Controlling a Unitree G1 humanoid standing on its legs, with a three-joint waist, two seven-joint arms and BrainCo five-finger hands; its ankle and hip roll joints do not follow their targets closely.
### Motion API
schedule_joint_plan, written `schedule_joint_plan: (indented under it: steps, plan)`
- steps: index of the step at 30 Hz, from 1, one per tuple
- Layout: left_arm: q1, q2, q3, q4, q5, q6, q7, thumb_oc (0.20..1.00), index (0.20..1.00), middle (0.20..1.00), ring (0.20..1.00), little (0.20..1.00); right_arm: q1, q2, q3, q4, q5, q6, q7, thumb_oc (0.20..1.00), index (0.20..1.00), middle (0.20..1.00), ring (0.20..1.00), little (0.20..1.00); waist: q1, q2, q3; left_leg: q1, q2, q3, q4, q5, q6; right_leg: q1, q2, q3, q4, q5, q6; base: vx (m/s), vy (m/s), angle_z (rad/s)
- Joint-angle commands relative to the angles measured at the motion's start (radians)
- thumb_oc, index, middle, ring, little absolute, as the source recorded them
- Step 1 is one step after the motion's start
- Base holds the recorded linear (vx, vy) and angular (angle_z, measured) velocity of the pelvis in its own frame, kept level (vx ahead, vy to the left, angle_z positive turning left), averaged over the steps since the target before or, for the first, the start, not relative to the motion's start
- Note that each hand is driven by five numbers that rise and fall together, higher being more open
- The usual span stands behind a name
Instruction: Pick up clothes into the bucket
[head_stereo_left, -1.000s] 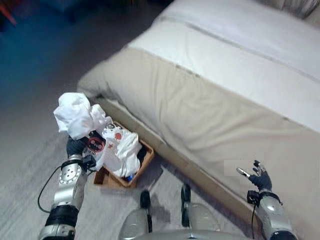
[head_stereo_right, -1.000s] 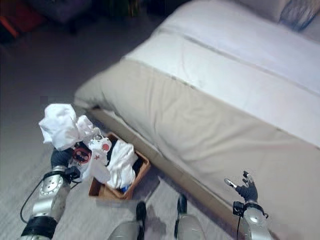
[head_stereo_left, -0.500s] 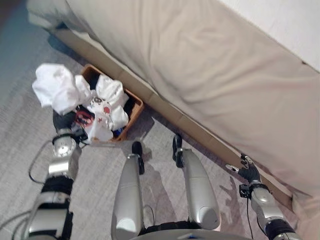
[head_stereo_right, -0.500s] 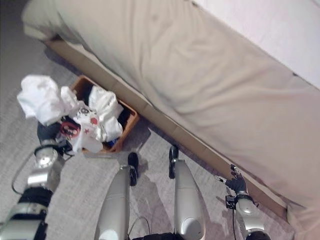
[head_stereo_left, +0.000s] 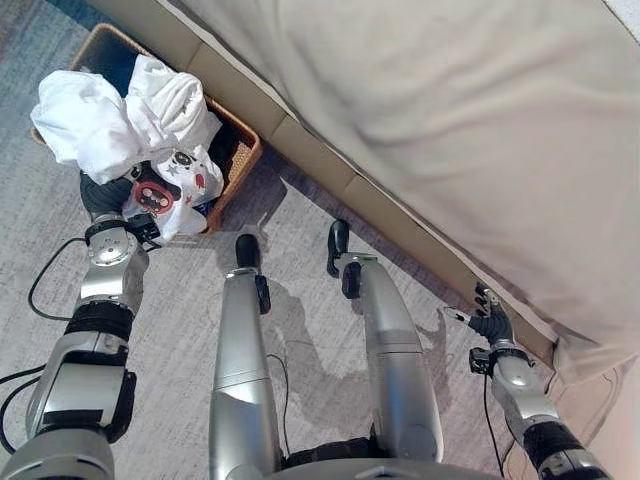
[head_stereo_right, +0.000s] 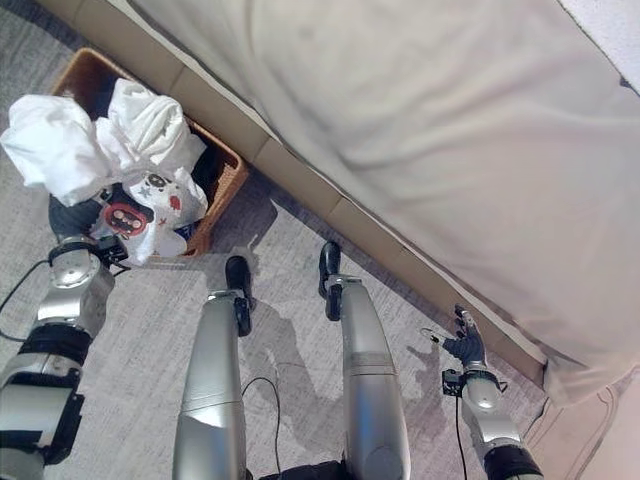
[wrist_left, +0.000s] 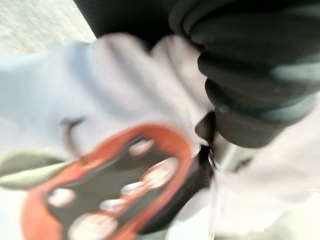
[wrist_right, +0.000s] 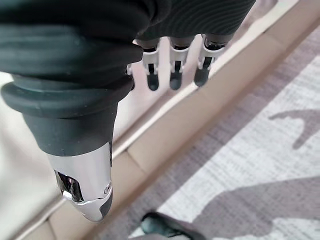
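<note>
A brown wicker basket (head_stereo_left: 238, 152) stands on the rug against the bed base, with white clothes (head_stereo_left: 170, 95) heaped in it. My left hand (head_stereo_left: 104, 194) is at the basket's near rim, shut on a bundle of white clothes (head_stereo_left: 75, 120) that bulges above it. A piece with a red and black print (head_stereo_left: 155, 195) hangs beside the wrist and shows close up as the printed cloth (wrist_left: 100, 195) pressed against the hand's dark cover (wrist_left: 250, 75). My right hand (head_stereo_left: 489, 323) is far to the right by the bed base, its fingers (wrist_right: 173, 75) straight and holding nothing.
The bed (head_stereo_left: 450, 120), under a beige cover, runs across the top and right, and its tan base (wrist_right: 200, 115) lies just past my right hand. A grey patterned rug (head_stereo_left: 180, 330) covers the floor between the basket and my right hand.
The camera has tipped down, so the whole picture has shifted. My left hand still holds the white bundle at the basket. The right hand stays open near the bed base.
</note>
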Motion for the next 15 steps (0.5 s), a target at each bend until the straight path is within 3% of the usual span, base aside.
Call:
schedule_joint_plan:
  steps: [1, 15]
  plan:
    - [-0.036, 0.038, 0.025, 0.017, -0.059, -0.036, 0.054, 1.0, 1.0, 1.0, 1.0, 1.0, 0.027, -0.01, 0.021, -0.025, 0.039, -0.033, -0.038, 1.0, 1.0, 1.0, 1.0, 1.0, 0.009, -0.012, -0.022, 0.039, -0.006, -0.002, 0.022, -0.038, 0.021, 0.078, -0.04, 0.026, -0.02, -0.005, 0.052, 0.0, 0.0, 0.0]
    - [0.095, -0.115, 0.201, 0.025, -0.288, -0.054, 0.07, 1.0, 1.0, 1.0, 1.0, 1.0, -0.018, -0.01, 0.032, -0.022, 0.035, -0.002, -0.055, 1.0, 1.0, 1.0, 1.0, 1.0, 0.026, -0.004, -0.022, 0.153, 0.004, 0.015, -0.098, -0.013, 0.016, 0.167, -0.025, 0.026, -0.145, 0.029, 0.051, 0.0, 0.0, 0.0]
